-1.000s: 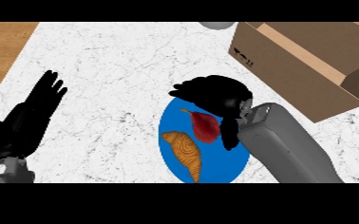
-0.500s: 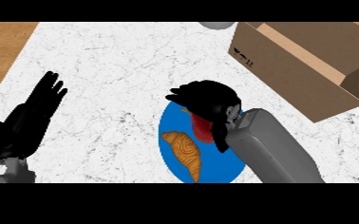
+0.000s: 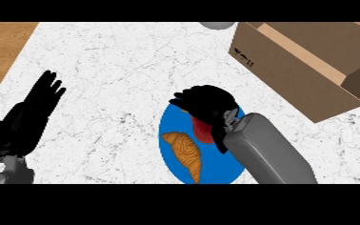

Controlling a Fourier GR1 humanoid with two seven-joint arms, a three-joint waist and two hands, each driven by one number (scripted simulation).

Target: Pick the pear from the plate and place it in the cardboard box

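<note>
A blue plate [image 3: 175, 124] lies on the marble counter in the head view. On it a red pear [image 3: 201, 129] shows only as a small patch, with my right hand [image 3: 207, 102] curled over it and hiding most of it. An orange croissant [image 3: 186, 153] lies on the plate's near left part. The open cardboard box [image 3: 299, 64] stands at the upper right, apart from the plate. My left hand [image 3: 35, 109] rests open at the left edge, fingers up.
A grey round object [image 3: 218, 25] is cut off by the top edge, just left of the box. A wooden surface [image 3: 14, 38] borders the counter at the upper left. White marble stretches between my left hand and the plate.
My right hand and forearm have moved left and lower over the plate, covering more of the pear, and the fingers reach out over it. The left hand stays still.
</note>
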